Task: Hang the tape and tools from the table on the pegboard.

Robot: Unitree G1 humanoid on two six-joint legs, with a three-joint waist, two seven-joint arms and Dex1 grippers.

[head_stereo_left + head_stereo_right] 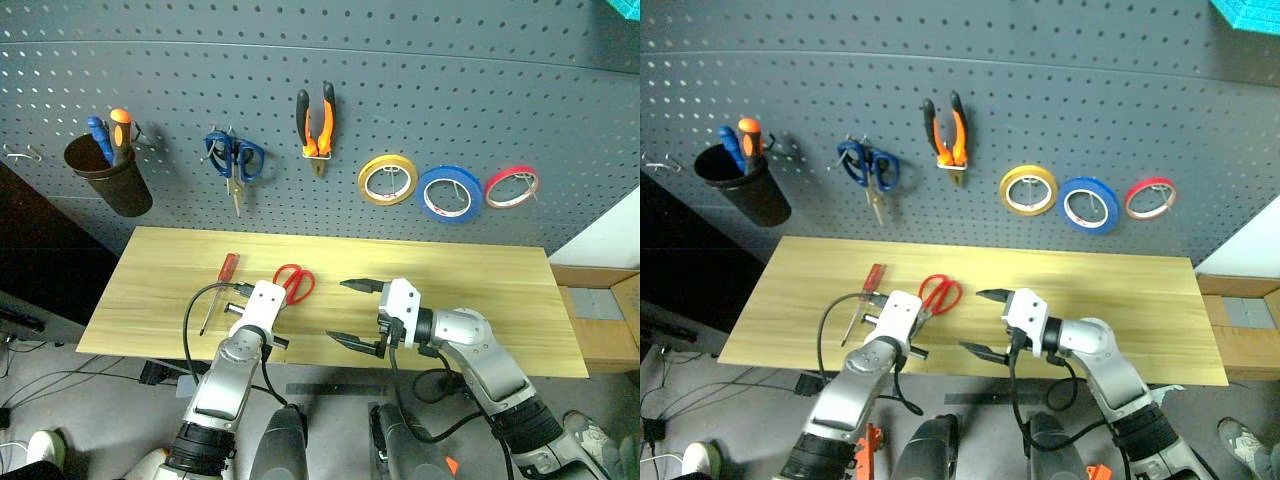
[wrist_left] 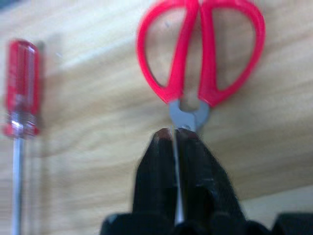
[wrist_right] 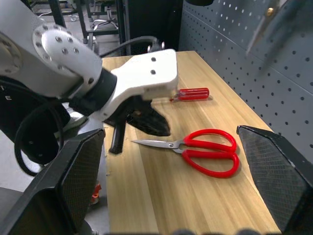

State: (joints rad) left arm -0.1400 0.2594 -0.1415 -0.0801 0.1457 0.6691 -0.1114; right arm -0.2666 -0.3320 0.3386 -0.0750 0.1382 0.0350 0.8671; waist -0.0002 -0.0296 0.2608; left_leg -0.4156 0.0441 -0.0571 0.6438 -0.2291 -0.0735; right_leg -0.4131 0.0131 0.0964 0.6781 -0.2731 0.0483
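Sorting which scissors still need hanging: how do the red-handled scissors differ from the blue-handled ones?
The red-handled scissors lie flat on the table, blades toward the left gripper; the blue-handled scissors hang on the pegboard, blades pointing down. Handles are red on one, blue on the other. In the left wrist view, that gripper's fingers hide the red pair's blades; nothing touches the blue pair. Both have steel blades.
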